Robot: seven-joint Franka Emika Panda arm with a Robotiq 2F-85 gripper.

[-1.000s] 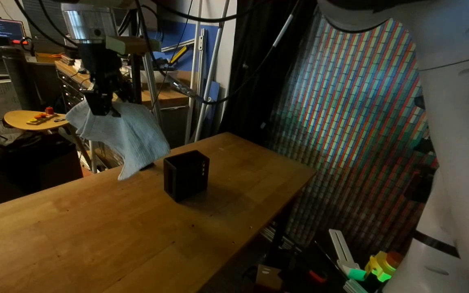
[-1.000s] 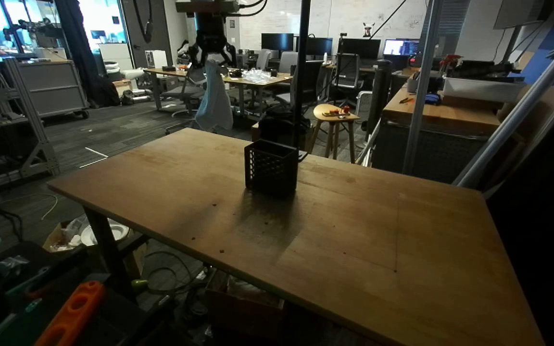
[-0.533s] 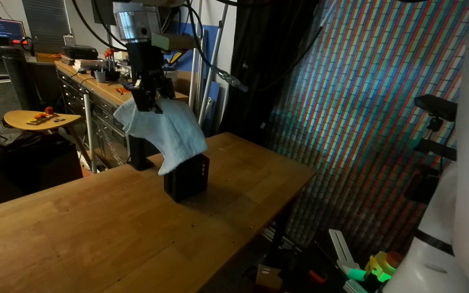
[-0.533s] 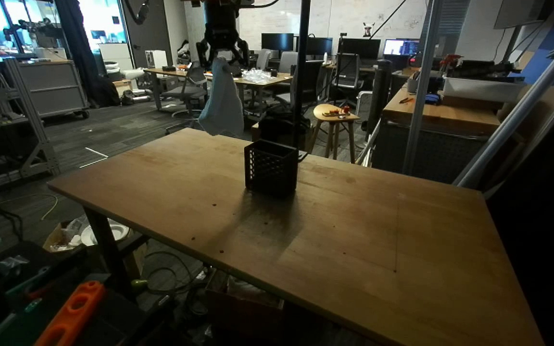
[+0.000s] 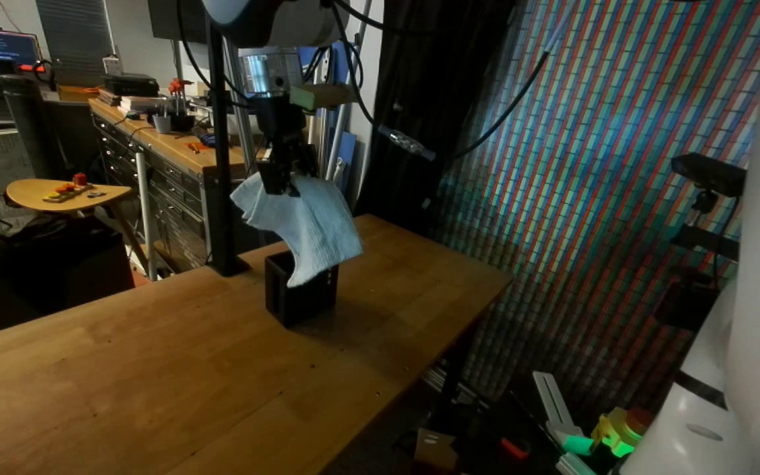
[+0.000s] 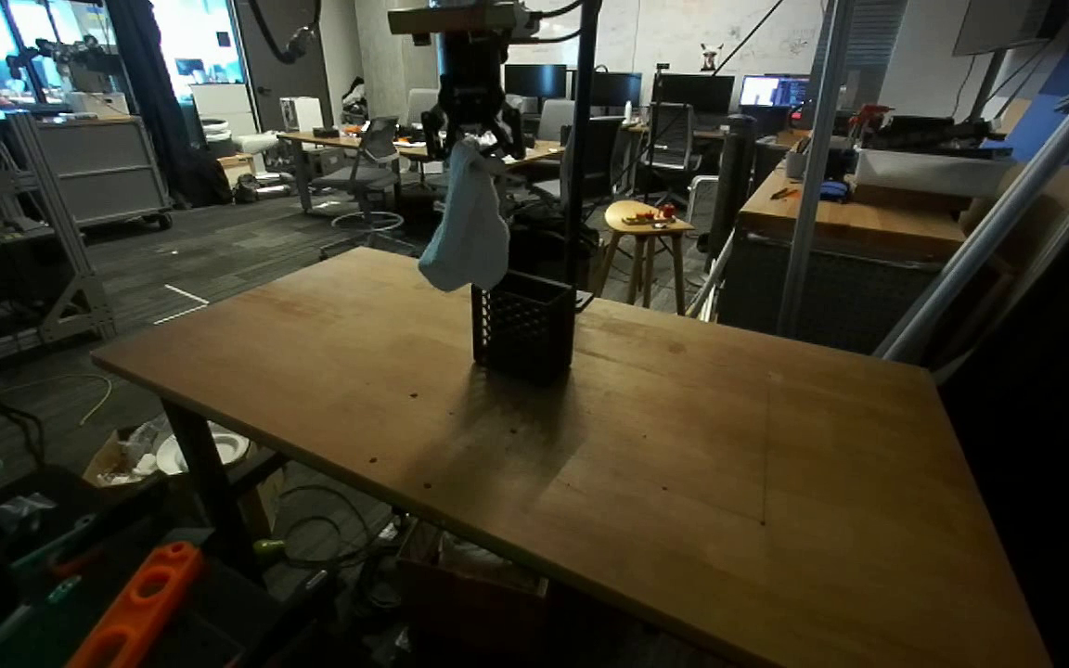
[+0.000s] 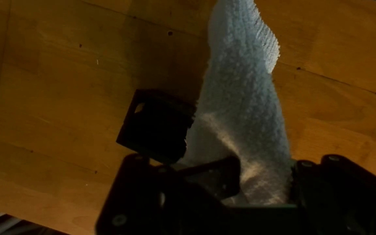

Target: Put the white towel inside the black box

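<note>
So we had the white towel [image 5: 324, 227] up over the worktop [image 5: 156, 369], its upper part pinched tight between the fingers [image 5: 276, 181], with the rest drooping in loose folds. It looked kinda pale blue in that light. In an exterior view our black box [image 5: 301, 297] stood upright on the wood, open end up, and the towel hung across its right part and hid some of the opening from us. In an exterior view the box [image 6: 527, 334] showed us its holed side, and the towel dangled at its left with the lower edge crossing the top left corner. The wrist view had the box just left of the towel, with the fabric covering its right edge. The towel was outside the box, mostly above the rim, and we honestly couldn't tell if the two touched. In an exterior view we also had a black post [image 5: 222, 204] at the worktop's far edge and, off to the far left, a wooden stool [image 5: 30, 196] with small red and yellow bits [image 5: 66, 191] on it
</note>
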